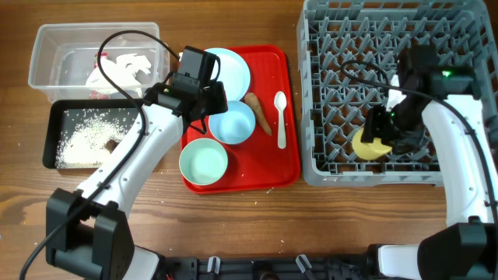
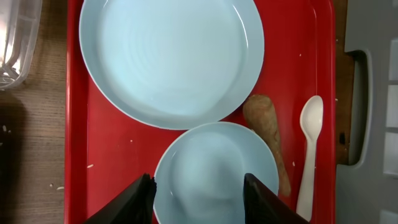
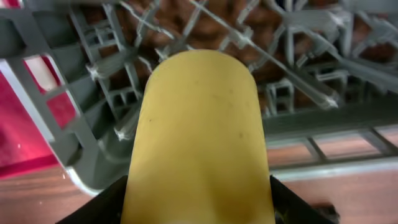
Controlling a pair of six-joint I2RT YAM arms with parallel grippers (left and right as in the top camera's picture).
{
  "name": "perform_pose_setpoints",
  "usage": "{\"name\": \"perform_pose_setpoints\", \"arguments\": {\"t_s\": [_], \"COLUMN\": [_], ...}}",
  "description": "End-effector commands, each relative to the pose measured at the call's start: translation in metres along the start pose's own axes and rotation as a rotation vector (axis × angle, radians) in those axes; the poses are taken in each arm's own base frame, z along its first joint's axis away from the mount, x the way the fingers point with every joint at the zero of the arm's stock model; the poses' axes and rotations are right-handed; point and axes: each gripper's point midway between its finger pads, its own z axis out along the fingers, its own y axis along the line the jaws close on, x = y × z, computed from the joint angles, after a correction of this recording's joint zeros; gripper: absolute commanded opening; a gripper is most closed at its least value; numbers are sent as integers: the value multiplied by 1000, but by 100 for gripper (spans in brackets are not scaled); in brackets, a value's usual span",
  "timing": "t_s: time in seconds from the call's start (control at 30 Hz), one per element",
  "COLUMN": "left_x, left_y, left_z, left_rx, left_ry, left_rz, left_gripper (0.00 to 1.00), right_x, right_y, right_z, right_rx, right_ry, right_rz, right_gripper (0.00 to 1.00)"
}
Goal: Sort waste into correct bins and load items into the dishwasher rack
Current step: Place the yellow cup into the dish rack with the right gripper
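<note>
Yellow cup (image 1: 371, 147): smooth, round-walled, clamped in the right pincer (image 1: 380, 131) over the tray-side front corner of the grey grid rack (image 1: 342, 47). The overhead and right wrist views locate it. Left pincer (image 2: 199, 198): spread apart, hovering near the round glossy bowl (image 2: 214, 162) on the red tray (image 2: 74, 124).

Left arm (image 1: 128, 159) and right arm (image 1: 461, 144): smooth white links are joined by black joint housings and mounted on black bases. Black cables are looped loosely over each wrist, where a black camera block is carried. A green light (image 1: 446, 75) is seen on the right wrist. Matte black, wedge-shaped fingers (image 2: 138, 200) are fitted to the left gripper (image 2: 199, 202) and right gripper (image 3: 199, 211).
</note>
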Motion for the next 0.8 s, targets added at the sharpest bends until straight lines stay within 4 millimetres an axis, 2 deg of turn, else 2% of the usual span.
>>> {"name": "perform_pose_setpoints", "arguments": {"t_s": [0.0, 0.23, 0.3, 0.33, 0.43, 0.57, 0.67, 0.77], "left_x": [-5, -1, -1, 0, 0, 0, 0, 0], "left_y": [0, 2, 3, 3, 3, 3, 3, 3], "left_z": [-7, -7, -7, -7, -7, -7, -7, -7], "left_rx": [-7, -16, -17, -17, -18, -18, -19, -19], "left_ry": [-27, -10, -7, -7, -6, -5, -3, -3], "left_rz": [21, 21, 22, 22, 22, 22, 22, 22], "left_gripper": [47, 46, 46, 47, 49, 49, 49, 49], "right_x": [5, 8, 10, 10, 7, 0, -9, -13], "right_y": [10, 11, 11, 10, 11, 14, 17, 20], "right_z": [17, 30, 34, 35, 36, 32, 21, 10], "right_rx": [-27, -33, -33, -32, -35, -48, -55, -66], "right_ry": [26, 59, 75, 78, 70, 44, 9, -10], "right_rz": [-22, -20, -19, -19, -20, -21, -24, -27], "right_gripper": [28, 29, 38, 52, 66, 76, 88, 95]}}
